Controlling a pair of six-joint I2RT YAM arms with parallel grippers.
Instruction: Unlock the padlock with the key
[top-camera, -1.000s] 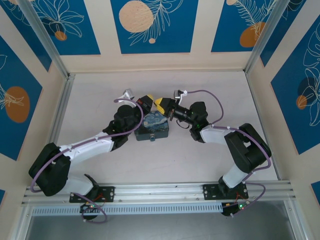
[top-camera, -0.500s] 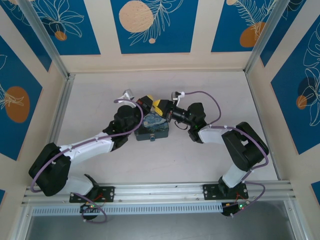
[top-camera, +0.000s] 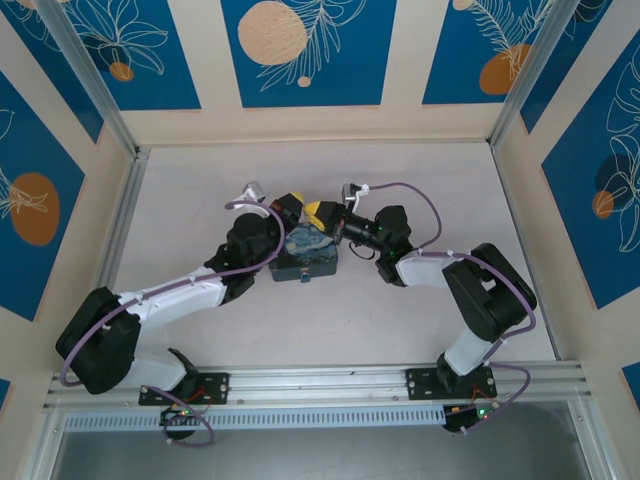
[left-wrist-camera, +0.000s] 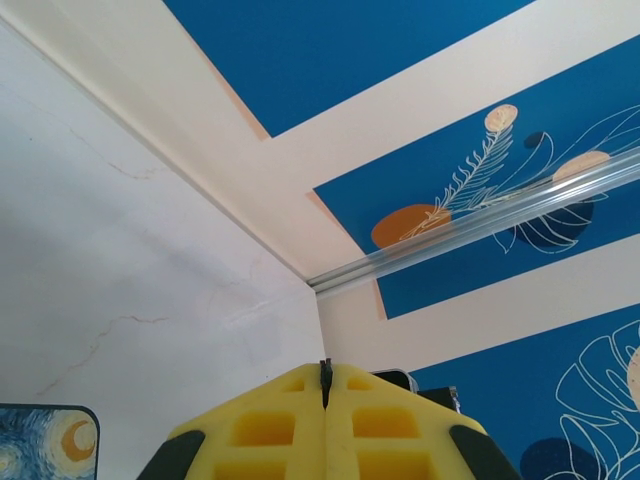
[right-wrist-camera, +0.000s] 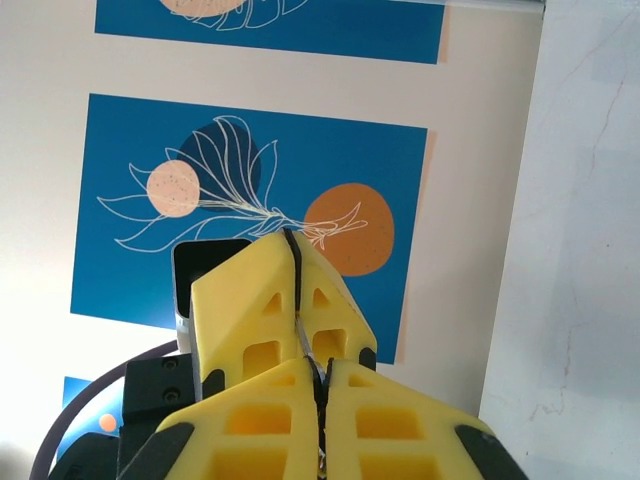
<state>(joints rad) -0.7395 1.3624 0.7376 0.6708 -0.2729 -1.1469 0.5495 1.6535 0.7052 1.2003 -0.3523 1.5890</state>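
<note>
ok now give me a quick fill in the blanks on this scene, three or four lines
1. The tin is painted mostly ____ with a yellow moon.
2. The left gripper and the right gripper, meeting tip to tip, are both coloured ____.
3. In the left wrist view, the left gripper is ____ (open or shut).
4. In that same view, a corner of the tin shows at the bottom ____.

Missing words: blue; yellow; shut; left

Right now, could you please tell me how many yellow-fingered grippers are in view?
2. The left gripper is at the painted tin's far edge, on the left; the right gripper faces it from the right, the two close together.
</note>
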